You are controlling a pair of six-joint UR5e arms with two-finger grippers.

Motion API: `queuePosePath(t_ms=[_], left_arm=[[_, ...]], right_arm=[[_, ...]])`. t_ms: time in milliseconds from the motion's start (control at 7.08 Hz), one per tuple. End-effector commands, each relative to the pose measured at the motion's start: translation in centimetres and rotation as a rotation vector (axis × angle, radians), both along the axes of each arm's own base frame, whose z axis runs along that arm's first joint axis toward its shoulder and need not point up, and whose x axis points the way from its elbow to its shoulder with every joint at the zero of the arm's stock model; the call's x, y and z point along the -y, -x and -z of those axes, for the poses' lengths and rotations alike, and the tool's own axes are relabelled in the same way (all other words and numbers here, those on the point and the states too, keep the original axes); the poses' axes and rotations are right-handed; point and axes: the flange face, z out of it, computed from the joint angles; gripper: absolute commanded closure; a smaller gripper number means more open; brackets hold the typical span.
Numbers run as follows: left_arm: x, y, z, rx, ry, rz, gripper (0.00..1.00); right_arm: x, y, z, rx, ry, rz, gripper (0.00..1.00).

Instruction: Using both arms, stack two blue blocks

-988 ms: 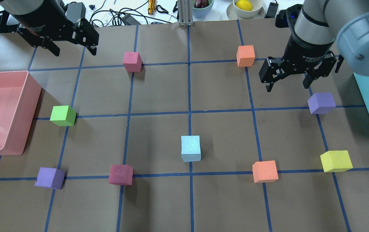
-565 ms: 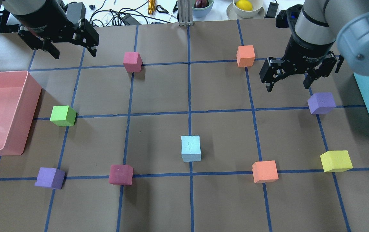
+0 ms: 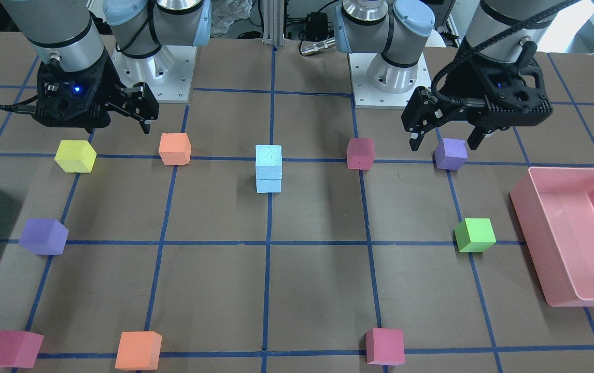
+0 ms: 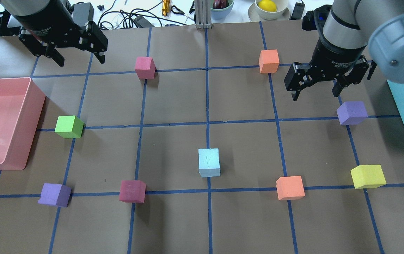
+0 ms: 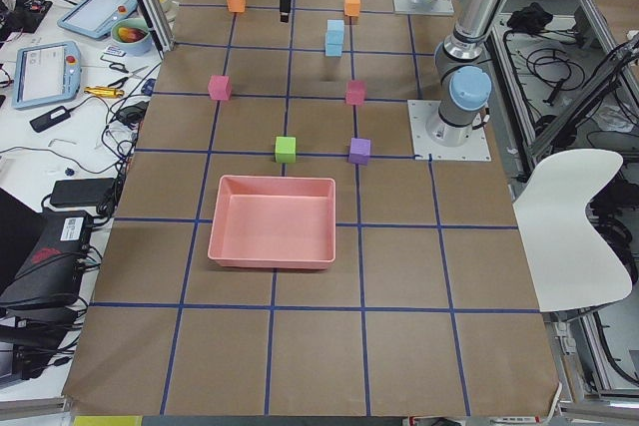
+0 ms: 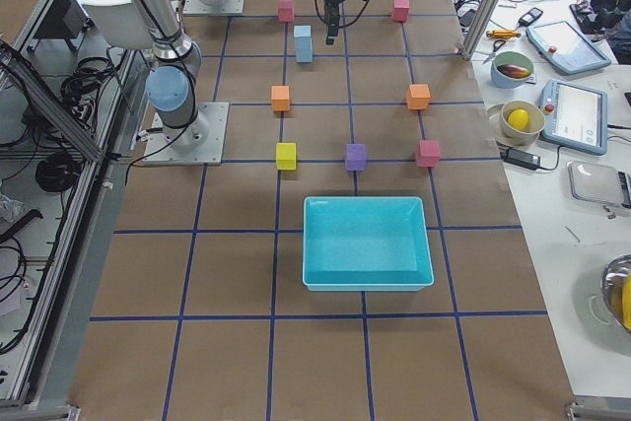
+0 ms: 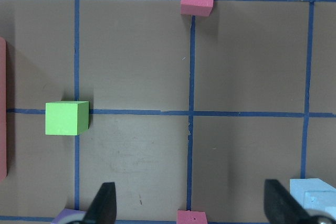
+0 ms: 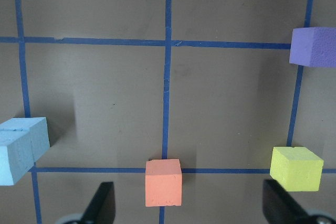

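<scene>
Left and right jaws are set apart and empty; the stacked blue blocks (image 3: 268,163) mid-desk could be toppled by a stray arm sweep.

Tiny white print (image 4: 343,64) on right gripper (image 4: 314,96), unreadable

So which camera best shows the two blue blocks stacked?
The exterior front-facing view: the blue blocks show as two cubes with a seam. Overhead they look like one cube; side views show them small; wrist views crop them.
</scene>
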Motion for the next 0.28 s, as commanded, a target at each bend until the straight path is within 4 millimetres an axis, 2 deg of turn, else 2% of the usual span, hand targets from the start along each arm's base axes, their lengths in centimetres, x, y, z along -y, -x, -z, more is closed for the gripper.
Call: queuePosePath(t_ms=[0,141], left_arm=[[-0.04,0.17,0.12,-0.002,-0.001,0.003,0.0],[-0.06,0.25,0.12,-0.002,-0.001,0.004,0.0]], right_arm=[[0.01,-0.12,-0.07,0.002,0.003,-0.002,0.0],[0.03,-0.03,-0.07,0.0,0.003,-0.001,0.0]])
